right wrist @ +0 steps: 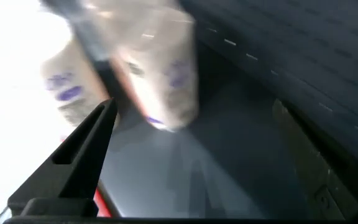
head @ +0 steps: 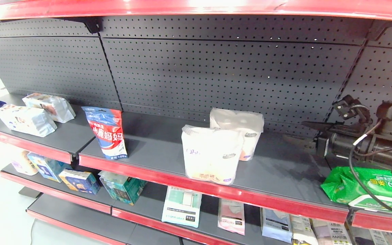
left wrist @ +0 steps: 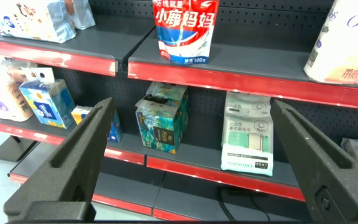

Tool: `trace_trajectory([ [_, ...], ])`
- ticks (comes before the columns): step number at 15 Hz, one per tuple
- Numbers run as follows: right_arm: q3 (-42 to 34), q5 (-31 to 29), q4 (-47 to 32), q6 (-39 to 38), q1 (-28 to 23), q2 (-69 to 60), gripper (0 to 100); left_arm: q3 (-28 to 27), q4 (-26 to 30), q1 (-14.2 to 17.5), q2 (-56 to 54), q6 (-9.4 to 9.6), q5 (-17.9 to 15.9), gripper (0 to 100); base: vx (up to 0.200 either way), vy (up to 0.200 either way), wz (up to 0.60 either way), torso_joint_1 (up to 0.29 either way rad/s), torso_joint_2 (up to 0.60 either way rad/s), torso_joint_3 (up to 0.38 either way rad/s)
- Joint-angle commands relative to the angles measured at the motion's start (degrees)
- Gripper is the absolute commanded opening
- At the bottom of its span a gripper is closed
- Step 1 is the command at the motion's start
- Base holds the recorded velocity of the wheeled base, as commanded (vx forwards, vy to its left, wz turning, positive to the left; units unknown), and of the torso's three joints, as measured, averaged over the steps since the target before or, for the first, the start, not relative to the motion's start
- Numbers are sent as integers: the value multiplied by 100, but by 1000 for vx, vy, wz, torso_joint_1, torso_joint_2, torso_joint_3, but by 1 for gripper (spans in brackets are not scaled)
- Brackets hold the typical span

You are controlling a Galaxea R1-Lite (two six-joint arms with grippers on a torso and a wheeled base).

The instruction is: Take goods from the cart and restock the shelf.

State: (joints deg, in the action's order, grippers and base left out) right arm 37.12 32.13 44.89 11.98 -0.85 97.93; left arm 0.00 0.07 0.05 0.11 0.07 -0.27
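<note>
My right gripper (head: 301, 132) is open and empty, low over the dark middle shelf (head: 277, 170) at its right end, pointing toward two white tissue packs (head: 213, 153). In the right wrist view, the fingers (right wrist: 73, 162) frame bare shelf deck, with the tissue packs (right wrist: 160, 74) a short way ahead. A green wipes pack (head: 366, 189) lies at the shelf's front edge under the right arm. My left gripper (left wrist: 192, 106) is open and empty, held in front of the lower shelf facing a teal box (left wrist: 160, 115) and a white-green pack (left wrist: 247, 134).
A red-and-blue pouch (head: 105, 132) stands near the front of the middle shelf, and white packs (head: 29, 119) lie on the section to its left. Boxes and flat packs (head: 182, 206) line the lower shelf. The pegboard back wall (head: 216, 75) and a red shelf above (head: 196, 6) bound the space.
</note>
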Motion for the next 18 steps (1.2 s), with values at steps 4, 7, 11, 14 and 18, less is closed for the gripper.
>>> trace_trajectory([
  [4, -609, -1930, -3038, -21, -231, -3271, 100, 0, 1, 4, -2, 1, 0, 100, 0, 0, 0, 0, 0, 0],
  [7, -1462, -2950, -4612, -12, -310, -5776, 100, 0, 1, -5, -2, 1, 0, 100, 0, 0, 0, 0, 0, 0],
  [11, -2745, -3231, -4849, -21, -486, -8571, 100, 0, 1, -5, -2, 1, 0, 100, 0, 0, 0, 0, 0, 0],
  [14, -3396, -3266, -4743, -355, -407, -9239, 100, 0, 1, 4, -2, 1, 0, 100, 0, 0, 0, 0, 0, 0],
  [18, -3580, -3275, -4445, -864, -205, -9283, 100, 0, 1, 4, -2, 1, 0, 100, 0, 0, 0, 0, 0, 0],
])
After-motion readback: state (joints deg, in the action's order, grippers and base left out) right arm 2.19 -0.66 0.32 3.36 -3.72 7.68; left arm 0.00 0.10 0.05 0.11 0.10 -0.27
